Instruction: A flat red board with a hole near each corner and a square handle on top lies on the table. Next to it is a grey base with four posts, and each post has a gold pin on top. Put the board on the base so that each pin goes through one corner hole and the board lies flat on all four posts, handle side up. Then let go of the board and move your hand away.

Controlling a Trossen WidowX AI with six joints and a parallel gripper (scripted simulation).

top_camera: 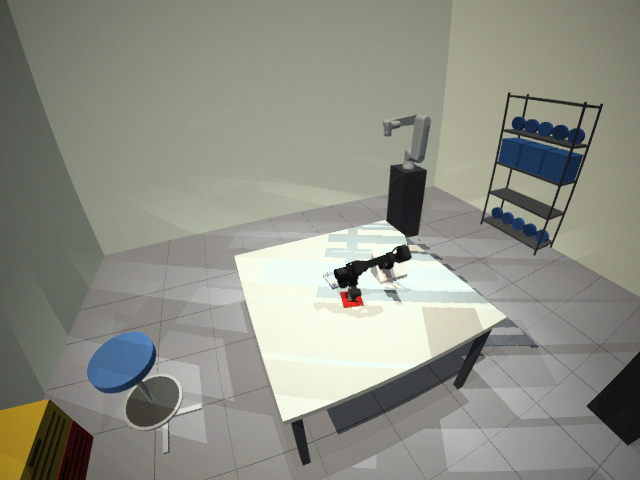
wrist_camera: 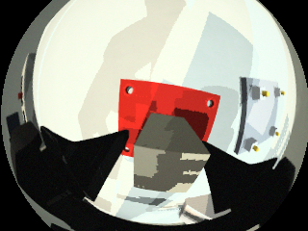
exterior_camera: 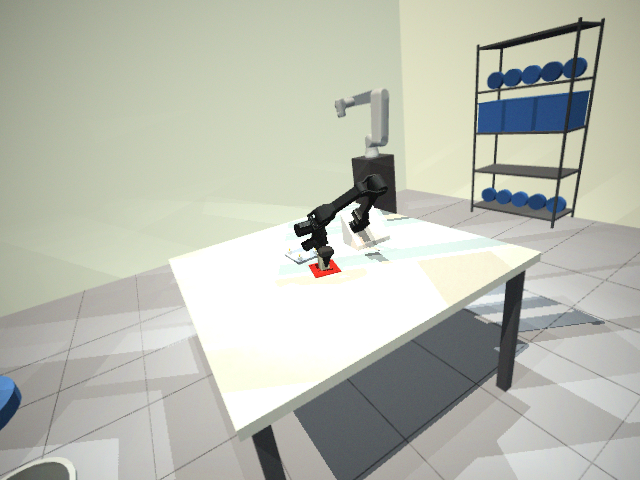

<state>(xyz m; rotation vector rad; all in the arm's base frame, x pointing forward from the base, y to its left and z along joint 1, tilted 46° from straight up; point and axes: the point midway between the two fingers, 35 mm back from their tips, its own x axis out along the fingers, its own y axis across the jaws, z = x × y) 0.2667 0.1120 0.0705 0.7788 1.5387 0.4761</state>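
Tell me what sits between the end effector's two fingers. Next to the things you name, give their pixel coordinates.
The red board's [top_camera: 356,303] [exterior_camera: 316,271] [wrist_camera: 164,93] square handle [exterior_camera: 321,263] [wrist_camera: 169,159]. The wrist view shows it between the open end effector's [top_camera: 353,296] [exterior_camera: 325,261] [wrist_camera: 166,137] fingers, with a visible gap on the image's left side.

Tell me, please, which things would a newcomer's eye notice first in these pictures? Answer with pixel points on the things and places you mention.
Probably the bright red board [top_camera: 346,303] [exterior_camera: 316,271] [wrist_camera: 168,89], lying flat on the pale table [top_camera: 310,361] [exterior_camera: 289,330] [wrist_camera: 67,63] under the black arm's gripper [top_camera: 353,298] [exterior_camera: 324,262] [wrist_camera: 165,141]. Next, perhaps, the tall rack [top_camera: 557,211] [exterior_camera: 559,180] with blue boxes [top_camera: 533,157] [exterior_camera: 518,114] and blue round things, standing by the wall at the right of the top and exterior views. In the top view, a round blue stool seat [top_camera: 122,360] also stands out at lower left.
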